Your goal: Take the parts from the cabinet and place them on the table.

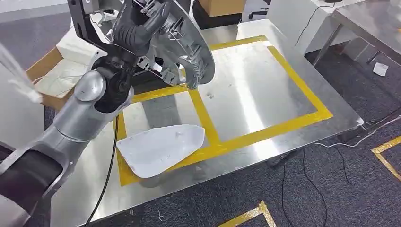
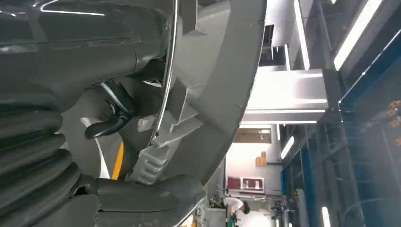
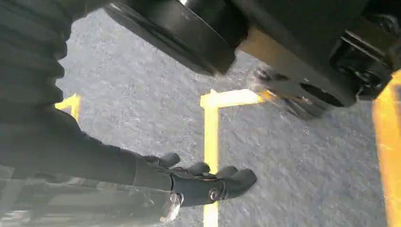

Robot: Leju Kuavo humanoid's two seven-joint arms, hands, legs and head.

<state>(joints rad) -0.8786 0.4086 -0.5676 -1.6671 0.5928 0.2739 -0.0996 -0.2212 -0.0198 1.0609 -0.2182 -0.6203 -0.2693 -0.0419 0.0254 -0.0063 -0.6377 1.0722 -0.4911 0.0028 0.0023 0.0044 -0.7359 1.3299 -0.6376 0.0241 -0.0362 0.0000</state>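
One white part (image 1: 161,149) already lies on the desk (image 1: 255,90) at lower left, and my left hand (image 1: 135,30) grips a grey part (image 1: 182,45) above it, not yet placed.

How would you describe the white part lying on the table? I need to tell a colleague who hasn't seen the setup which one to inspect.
On the shiny steel table marked with yellow tape rectangles, look at the near-left rectangle. The smooth white plastic shell lies flat there, rounded and tapering to a point, its edge overlapping the tape. Unlike the grey ribbed round part held above, it rests untouched.
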